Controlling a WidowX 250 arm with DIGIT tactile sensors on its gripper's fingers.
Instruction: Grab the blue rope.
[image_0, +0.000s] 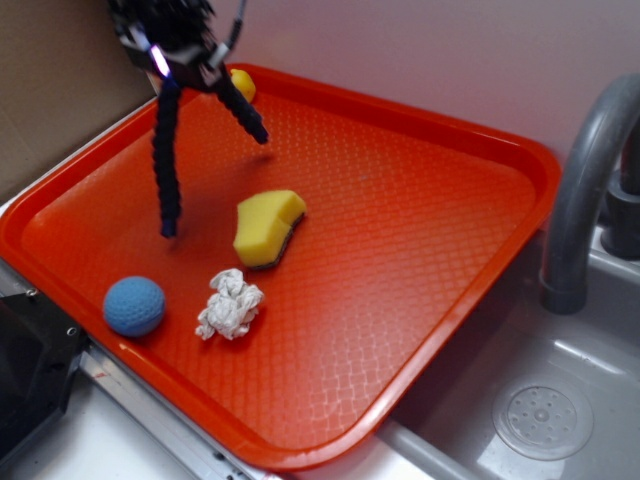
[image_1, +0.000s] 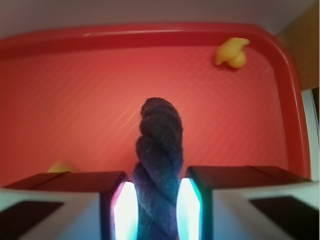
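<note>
The blue rope (image_0: 166, 160) is a dark navy braided cord hanging in two strands from my gripper (image_0: 180, 62) at the tray's far left corner. The long strand drops almost to the tray floor; the short one (image_0: 243, 110) angles out to the right. In the wrist view the rope (image_1: 159, 150) runs straight up between the two lit pads, and my gripper (image_1: 156, 210) is shut on it, both pads pressing its sides.
The red tray (image_0: 440, 130) holds a yellow sponge (image_0: 267, 226), a light blue crocheted ball (image_0: 134, 305), a crumpled white paper (image_0: 230, 304) and a small yellow toy (image_1: 232, 51) by the far rim. A grey faucet (image_0: 585, 180) and sink (image_0: 540, 420) lie to the right.
</note>
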